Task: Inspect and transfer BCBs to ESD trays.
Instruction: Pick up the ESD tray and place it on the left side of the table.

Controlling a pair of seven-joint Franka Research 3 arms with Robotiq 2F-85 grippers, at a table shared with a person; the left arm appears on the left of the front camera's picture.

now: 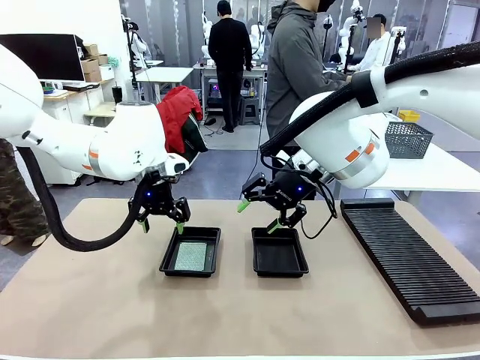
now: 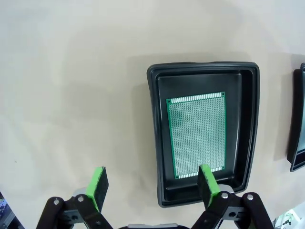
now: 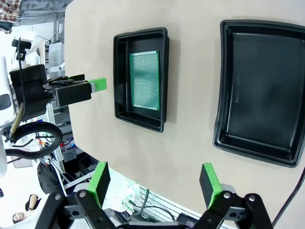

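Two black ESD trays lie side by side on the tan table. The left tray (image 1: 190, 252) (image 2: 205, 133) (image 3: 140, 78) holds one green BCB (image 1: 191, 256) (image 2: 197, 134) (image 3: 145, 80) flat on its floor. Nothing lies in the right tray (image 1: 279, 252) (image 3: 259, 90). My left gripper (image 1: 162, 224) (image 2: 153, 187) hangs open just above the left tray's far left corner, holding nothing. Above the far edge of the right tray, my right gripper (image 1: 259, 216) (image 3: 155, 182) is open with bare fingers.
A long black ribbed rack (image 1: 409, 256) lies along the table's right side. A person in a grey jacket (image 1: 296, 67) stands at the far side. The near half of the table (image 1: 225, 315) is bare.
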